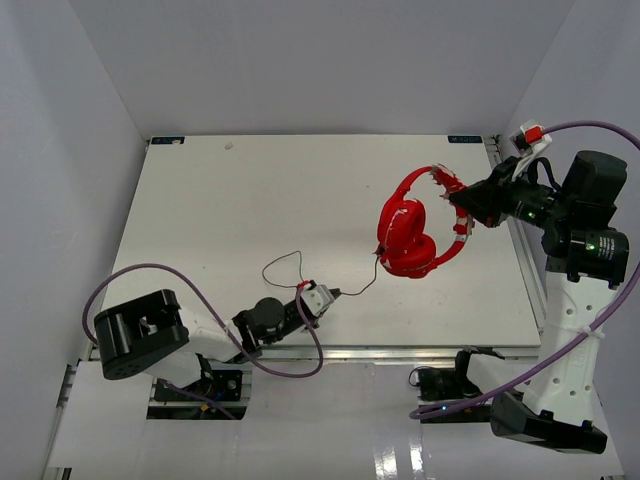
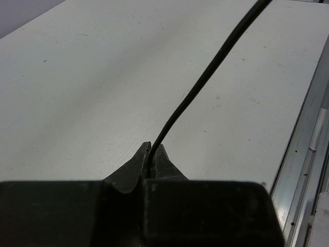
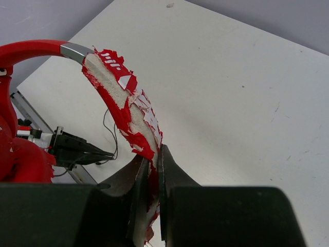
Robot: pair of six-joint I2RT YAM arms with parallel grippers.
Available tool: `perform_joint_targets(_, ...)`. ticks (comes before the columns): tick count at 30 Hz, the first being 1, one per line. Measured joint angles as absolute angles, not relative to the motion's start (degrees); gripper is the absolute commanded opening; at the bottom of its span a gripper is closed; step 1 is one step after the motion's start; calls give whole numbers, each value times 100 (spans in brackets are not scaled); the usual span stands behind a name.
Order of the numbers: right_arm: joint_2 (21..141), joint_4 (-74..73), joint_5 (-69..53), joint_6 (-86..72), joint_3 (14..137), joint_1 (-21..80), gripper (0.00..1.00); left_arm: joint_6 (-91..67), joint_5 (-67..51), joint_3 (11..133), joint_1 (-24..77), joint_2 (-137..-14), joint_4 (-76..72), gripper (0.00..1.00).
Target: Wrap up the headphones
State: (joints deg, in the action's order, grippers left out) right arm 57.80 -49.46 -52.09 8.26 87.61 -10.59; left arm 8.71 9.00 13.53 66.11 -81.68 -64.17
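The red headphones (image 1: 408,236) hang above the right half of the table. My right gripper (image 1: 463,203) is shut on their peeling, padded headband (image 3: 122,95), which sits clamped in the right gripper (image 3: 152,154); one ear cup (image 3: 20,159) shows at the left edge. From the cups the thin black cord (image 1: 362,284) runs down to the table's near edge. There my left gripper (image 1: 331,293) lies low over the table and is shut on it. In the left wrist view the cord (image 2: 205,77) rises from between the closed tips of the left gripper (image 2: 152,150). A loop of cord (image 1: 281,262) lies behind it.
The metal rail (image 1: 400,351) of the table's near edge runs just in front of my left gripper, and also shows as the rail (image 2: 308,149) at the right of the left wrist view. A thick purple cable (image 1: 205,288) arcs over the left arm. White walls enclose the table.
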Motion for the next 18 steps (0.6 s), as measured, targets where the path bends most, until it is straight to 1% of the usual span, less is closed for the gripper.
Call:
perform_joint_targets(4,5773,-4906,-5506,755,8715,-1076,8,874,612,1403,6611,-7682,-5875,0)
perform_joint_targets(9,5641,-4814,-5760,707,8422,-1077,8,947,160,1587,6611,-7573,-5029,0)
perform_joint_targets(13,5584,-4909,-5763,1057,8303,-1079,8,1149,-155,1912,6514,-7436,-4176,0)
perform_joint_targets(18,5469,-5212,-5668,2064,8301,-1060,8,1149,-982,2366,5593,-7022,-3187,0)
